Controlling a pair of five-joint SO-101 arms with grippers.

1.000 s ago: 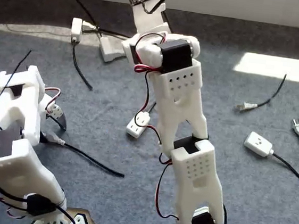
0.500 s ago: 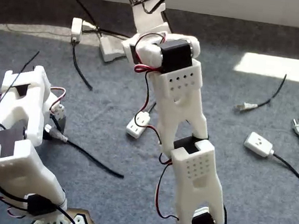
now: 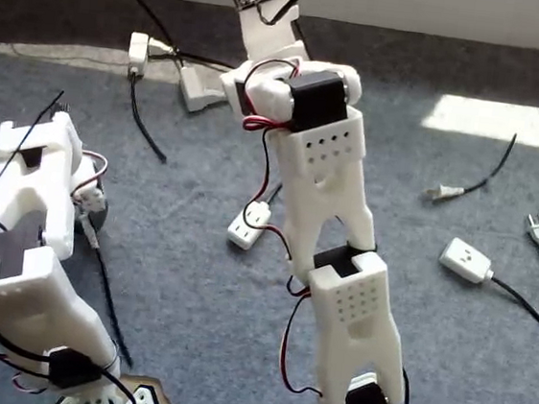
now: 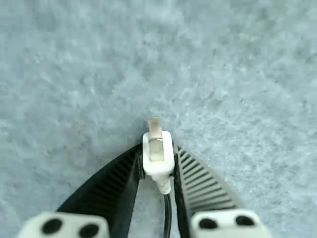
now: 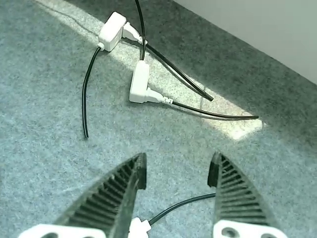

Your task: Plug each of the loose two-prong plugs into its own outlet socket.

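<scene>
The left arm [image 3: 34, 197] has swung back, black cord [image 4: 168, 218] trailing; its ribbed black claw [image 4: 157, 166] pinches a white moulded two-prong plug [image 4: 157, 148] (prongs forward) over nubby grey carpet [image 4: 74, 74]. The right claw [image 5: 177, 171] is part open.

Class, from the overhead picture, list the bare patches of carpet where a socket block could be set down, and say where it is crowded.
Bare: carpet between the left arm's black cord and the right arm; also between that arm and the white socket. Crowded: the back, around the two sockets and their cords.
</scene>
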